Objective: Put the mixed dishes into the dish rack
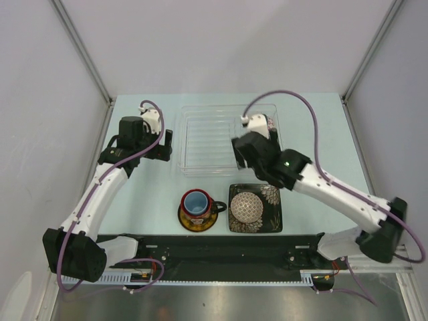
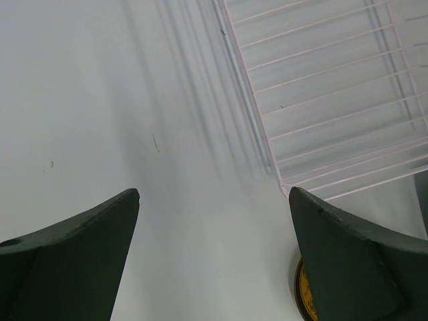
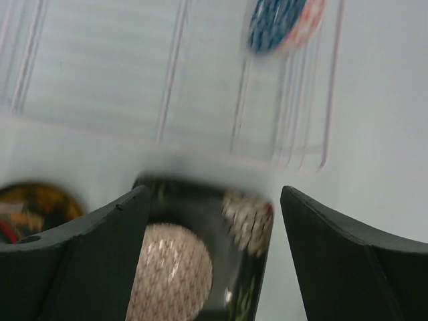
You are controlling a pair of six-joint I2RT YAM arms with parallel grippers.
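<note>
While the left gripper [image 2: 214, 200] gapes empty, the right gripper [image 3: 214, 194], likewise open and empty, hovers near the square black white-flowered plate [image 1: 271, 224], probably targeting it.

Pale blue-green flat tabletop [image 1: 321, 127], enclosed on three sides by plain light-grey wall panels [image 1: 227, 40] joined by slim silver metal posts [image 1: 83, 50]. Lighting even.
</note>
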